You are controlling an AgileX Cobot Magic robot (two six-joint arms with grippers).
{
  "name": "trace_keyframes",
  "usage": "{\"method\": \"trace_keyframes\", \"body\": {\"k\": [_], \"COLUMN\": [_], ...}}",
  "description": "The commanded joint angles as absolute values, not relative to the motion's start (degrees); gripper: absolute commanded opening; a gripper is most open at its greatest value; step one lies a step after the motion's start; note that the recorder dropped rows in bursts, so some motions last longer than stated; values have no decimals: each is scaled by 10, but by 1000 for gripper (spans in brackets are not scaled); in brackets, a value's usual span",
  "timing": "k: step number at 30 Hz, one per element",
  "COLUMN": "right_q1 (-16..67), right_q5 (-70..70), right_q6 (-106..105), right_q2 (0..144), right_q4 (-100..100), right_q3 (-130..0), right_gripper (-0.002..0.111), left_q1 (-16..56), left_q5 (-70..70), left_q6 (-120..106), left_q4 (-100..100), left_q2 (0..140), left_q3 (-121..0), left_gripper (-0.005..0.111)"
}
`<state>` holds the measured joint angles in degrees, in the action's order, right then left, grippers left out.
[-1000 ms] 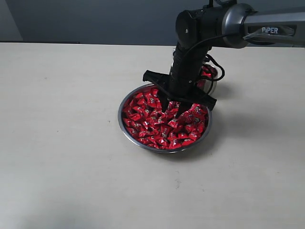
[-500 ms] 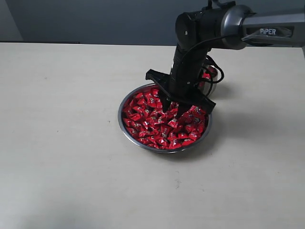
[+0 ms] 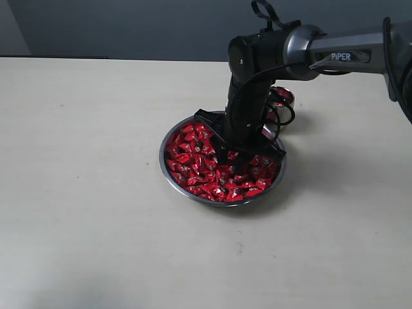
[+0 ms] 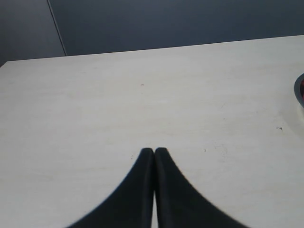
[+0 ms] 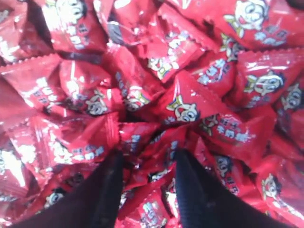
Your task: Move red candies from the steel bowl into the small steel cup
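Note:
The steel bowl sits mid-table, heaped with red candies. My right gripper points straight down into the heap, open, with both fingers pushed in among the wrappers. The right wrist view is filled with red candies, and some of them lie loose in the gap of the right gripper. The small steel cup stands just behind the bowl, partly hidden by the arm, with red showing inside. My left gripper is shut over bare table, and the bowl's rim shows at the frame's edge.
The pale tabletop stretches out to the left of and in front of the bowl. A dark wall runs behind the table's far edge. The right arm's cable loops between the cup and the bowl.
My right gripper has sunk from just above the heap down into the candies and turned a little. The arm has shifted slightly left. The jaws keep the same width.

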<state>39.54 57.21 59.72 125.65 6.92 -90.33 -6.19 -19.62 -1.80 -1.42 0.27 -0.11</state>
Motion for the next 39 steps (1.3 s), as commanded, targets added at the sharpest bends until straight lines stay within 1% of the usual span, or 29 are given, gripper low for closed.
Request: {"method": "trace_keyframes", "body": {"k": [1, 28, 39], "right_q1": [395, 395, 395], "right_q5": [598, 594, 661], "right_q6": [600, 601, 601], "right_q2": [1254, 1254, 1255], "right_q4": [66, 84, 57], "right_q3": [-906, -906, -906], "right_gripper": [37, 37, 37], "left_q1": [-62, -62, -62], "left_q5": [-191, -191, -191], "left_q6": [-17, -17, -17], "left_q4": [-16, -16, -16], "left_q2": [0, 0, 0], "left_q3": [0, 0, 0], "left_gripper": [0, 0, 0]}}
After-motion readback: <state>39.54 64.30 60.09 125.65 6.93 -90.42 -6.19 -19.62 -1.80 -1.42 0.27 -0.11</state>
